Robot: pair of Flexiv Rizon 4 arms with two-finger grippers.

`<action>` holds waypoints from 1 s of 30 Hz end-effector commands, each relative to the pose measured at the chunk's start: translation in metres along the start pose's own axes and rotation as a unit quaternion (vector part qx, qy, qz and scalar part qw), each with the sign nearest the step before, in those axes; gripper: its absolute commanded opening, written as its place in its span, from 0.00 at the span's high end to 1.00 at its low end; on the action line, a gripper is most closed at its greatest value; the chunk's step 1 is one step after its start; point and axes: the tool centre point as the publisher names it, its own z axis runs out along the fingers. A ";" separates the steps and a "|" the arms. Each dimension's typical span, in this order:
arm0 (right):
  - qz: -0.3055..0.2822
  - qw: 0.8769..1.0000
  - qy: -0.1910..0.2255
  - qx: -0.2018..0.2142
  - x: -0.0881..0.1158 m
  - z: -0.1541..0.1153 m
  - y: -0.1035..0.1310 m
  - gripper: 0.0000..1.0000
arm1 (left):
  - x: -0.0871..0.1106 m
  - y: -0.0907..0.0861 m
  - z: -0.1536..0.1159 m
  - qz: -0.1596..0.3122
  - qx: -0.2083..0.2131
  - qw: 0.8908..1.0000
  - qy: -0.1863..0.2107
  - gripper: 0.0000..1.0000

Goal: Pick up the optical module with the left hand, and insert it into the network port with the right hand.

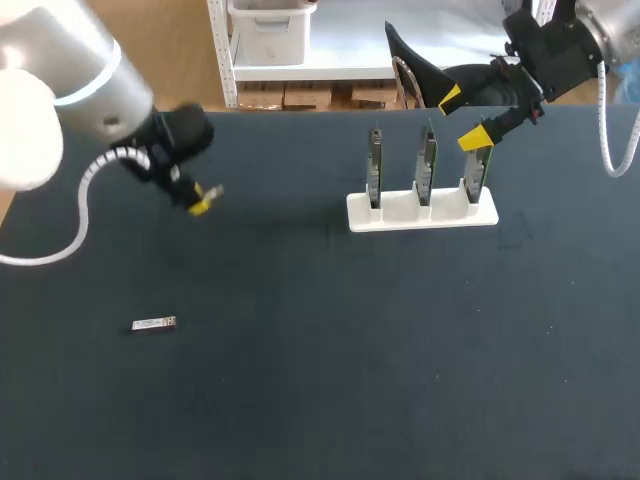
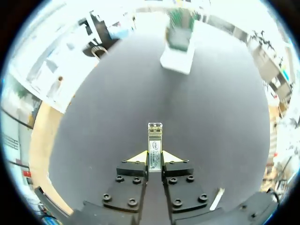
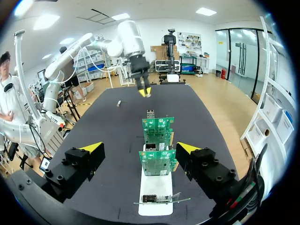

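Across the dark table (image 1: 300,380), a white rack (image 1: 422,212) of three upright network cards (image 1: 427,165) stands at two o'clock. My right gripper (image 1: 463,118) hangs above its three o'clock end, spread wide and empty. At ten o'clock my left gripper (image 1: 203,198) pinches an optical module (image 2: 155,143). A second module (image 1: 153,323) lies at eight o'clock.

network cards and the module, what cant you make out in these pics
Head view: network cards edge-on, too small to show a port.
Left wrist view: white stand far off, blurred, cards merged.
Right wrist view: port cages too small to tell if empty.
Head and right wrist views: optical module a mere speck; left wrist view: left gripper hides its near end.
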 end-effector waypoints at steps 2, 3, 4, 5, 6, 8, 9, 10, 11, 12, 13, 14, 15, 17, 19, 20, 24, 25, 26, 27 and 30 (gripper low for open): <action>0.000 1.000 0.000 -0.001 0.000 0.000 -0.001 0.00 | -0.046 0.023 -0.014 -0.045 -0.026 0.984 -0.168 1.00; 0.000 1.000 0.000 -0.001 0.000 0.000 -0.001 0.00 | -0.063 0.027 -0.017 -0.043 -0.030 0.980 -0.190 1.00; 0.000 1.000 0.000 -0.001 0.000 0.000 -0.001 0.00 | -0.072 0.028 -0.019 -0.040 -0.032 0.979 -0.198 1.00; 0.000 1.000 0.000 -0.001 0.000 0.000 -0.001 0.00 | -0.090 0.031 -0.022 -0.036 -0.034 0.975 -0.218 1.00; 0.000 1.000 0.000 -0.001 0.000 0.000 -0.001 0.00 | -0.099 0.032 -0.023 -0.033 -0.033 0.972 -0.230 1.00; 0.000 1.000 0.000 -0.001 0.000 0.000 -0.001 0.00 | -0.128 0.035 -0.027 -0.019 -0.036 0.965 -0.259 1.00; 0.000 1.000 0.000 -0.001 0.000 0.000 -0.001 0.00 | -0.140 0.035 -0.029 -0.017 -0.034 0.961 -0.275 1.00; 0.000 1.000 0.000 -0.001 0.000 0.000 -0.001 0.00 | -0.152 0.034 -0.032 -0.011 -0.034 0.957 -0.286 1.00; 0.000 1.000 0.000 -0.001 0.000 0.000 -0.001 0.00 | -0.164 0.033 -0.033 -0.001 -0.037 0.955 -0.294 1.00; 0.000 1.000 0.000 -0.001 0.000 0.000 -0.001 0.00 | -0.172 0.032 -0.034 0.004 -0.035 0.952 -0.303 1.00; 0.000 1.000 0.000 -0.001 0.000 0.000 -0.001 0.00 | -0.186 0.030 -0.037 0.003 -0.026 0.944 -0.328 1.00; 0.000 1.000 0.000 -0.001 0.000 0.000 -0.001 0.00 | -0.197 0.028 -0.038 0.005 -0.021 0.940 -0.341 1.00; 0.000 1.000 0.000 -0.001 0.000 0.000 -0.001 0.00 | -0.207 0.026 -0.038 0.008 -0.016 0.936 -0.352 1.00; 0.000 1.000 0.000 -0.001 0.000 0.000 -0.001 0.00 | -0.225 0.020 -0.039 0.018 -0.004 0.929 -0.369 1.00; 0.000 1.000 0.000 -0.001 0.000 0.000 -0.001 0.00 | -0.240 0.013 -0.037 0.030 0.007 0.924 -0.380 1.00; 0.000 1.000 0.000 -0.001 0.000 0.000 -0.001 0.00 | -0.244 0.011 -0.037 0.032 0.012 0.923 -0.384 1.00; 0.000 1.000 0.000 -0.001 0.000 0.000 -0.001 0.00 | -0.273 -0.009 -0.030 0.053 0.043 0.912 -0.404 1.00; 0.000 1.000 0.000 -0.001 0.000 0.000 -0.001 0.00 | -0.279 -0.014 -0.030 0.060 0.048 0.910 -0.407 1.00; 0.000 1.000 0.000 -0.001 0.000 0.000 -0.001 0.00 | -0.284 -0.019 -0.029 0.067 0.052 0.908 -0.410 1.00; 0.000 1.000 0.000 -0.001 0.000 0.000 -0.001 0.00 | -0.289 -0.023 -0.029 0.068 0.060 0.904 -0.417 1.00; 0.000 1.000 0.000 -0.001 0.000 0.000 -0.001 0.00 | -0.301 -0.033 -0.027 0.070 0.081 0.895 -0.433 1.00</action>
